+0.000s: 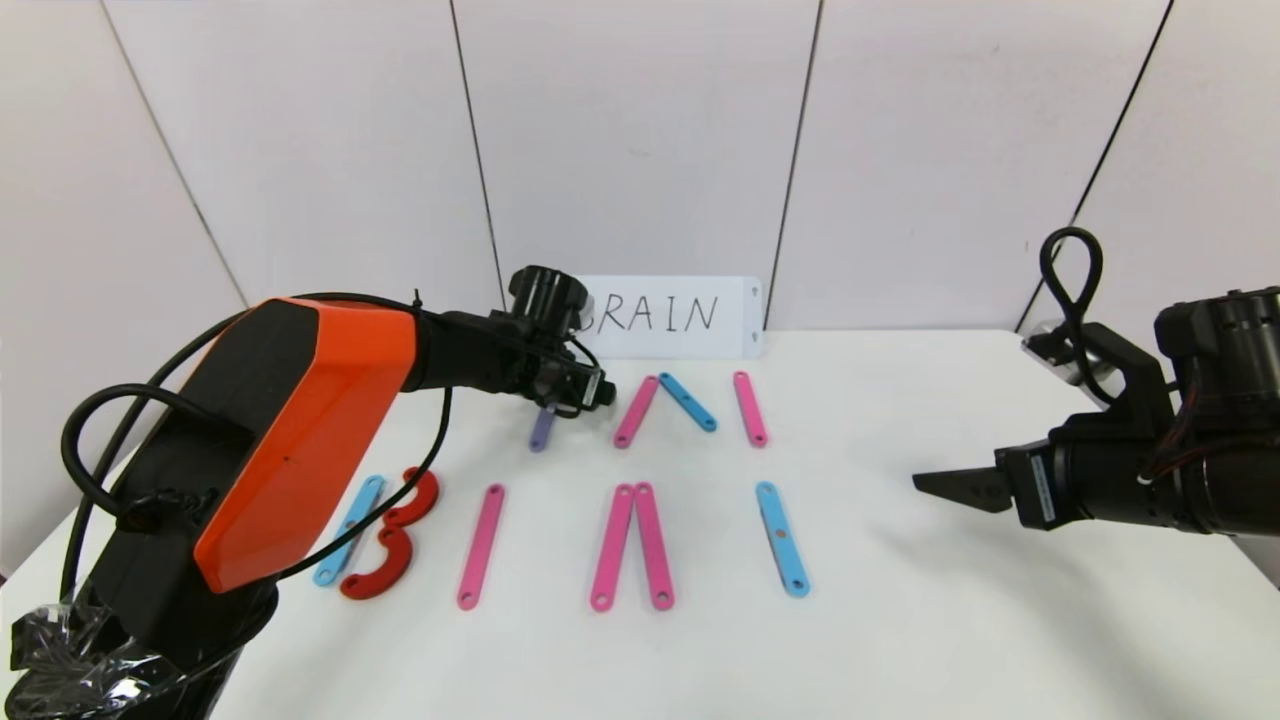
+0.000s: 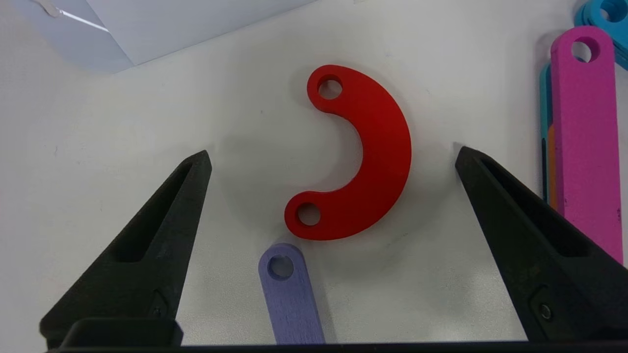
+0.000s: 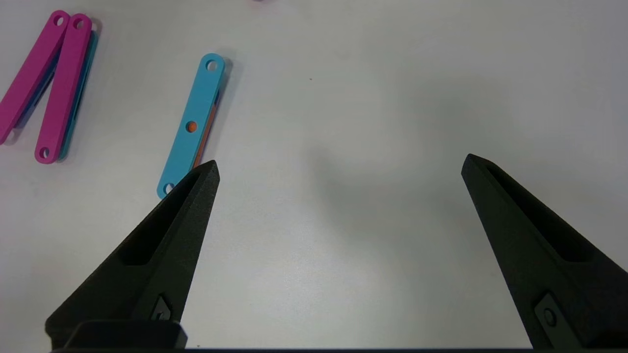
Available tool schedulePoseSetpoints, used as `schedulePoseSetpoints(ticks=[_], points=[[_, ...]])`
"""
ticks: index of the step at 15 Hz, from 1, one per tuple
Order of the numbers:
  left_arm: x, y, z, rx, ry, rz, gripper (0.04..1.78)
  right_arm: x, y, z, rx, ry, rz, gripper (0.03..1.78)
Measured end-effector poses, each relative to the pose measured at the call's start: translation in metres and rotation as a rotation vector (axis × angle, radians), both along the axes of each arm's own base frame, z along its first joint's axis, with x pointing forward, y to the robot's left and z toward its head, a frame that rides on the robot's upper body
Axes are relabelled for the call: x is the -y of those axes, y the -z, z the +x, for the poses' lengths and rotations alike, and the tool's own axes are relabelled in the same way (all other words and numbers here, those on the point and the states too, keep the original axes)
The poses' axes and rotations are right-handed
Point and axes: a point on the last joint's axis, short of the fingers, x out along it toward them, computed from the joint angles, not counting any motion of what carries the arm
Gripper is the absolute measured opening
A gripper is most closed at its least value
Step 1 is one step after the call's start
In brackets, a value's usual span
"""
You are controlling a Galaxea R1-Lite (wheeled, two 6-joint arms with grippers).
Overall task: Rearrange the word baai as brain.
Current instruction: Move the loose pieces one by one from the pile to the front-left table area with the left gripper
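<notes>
Flat holed plastic letter pieces lie on the white tabletop (image 1: 900,650): a blue bar with two red curves at left, then pink and blue bars. The left gripper (image 2: 333,157) hovers, fingers apart, over a red curved piece (image 2: 378,157) and short purple bar (image 2: 292,299). The right gripper (image 3: 338,166), fingers apart, hangs at right.
</notes>
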Motion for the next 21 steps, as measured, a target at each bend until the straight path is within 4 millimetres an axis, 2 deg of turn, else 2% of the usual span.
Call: schedulePoseSetpoints(ticks=[3,5,9,11,17,21], points=[[0.000,0.001,-0.001,-0.005,0.000,0.001,1.51,0.000,0.000,0.000,0.000,0.000,0.000,1.73],[0.000,0.001,-0.001,-0.006,-0.002,0.001,1.23,0.000,0.000,0.000,0.001,0.000,0.000,1.73],[0.000,0.001,-0.001,-0.006,-0.001,0.002,0.52,0.000,0.000,0.000,0.002,0.000,0.000,1.73],[0.001,0.001,-0.001,-0.004,0.000,0.003,0.32,0.000,0.000,0.000,0.002,0.000,0.000,1.73],[0.001,-0.006,-0.002,0.011,0.008,0.009,0.31,0.000,0.000,0.001,0.011,0.000,0.001,1.73],[-0.001,-0.030,-0.010,0.044,-0.003,-0.007,0.31,0.000,0.001,0.001,0.011,0.000,0.001,1.73]])
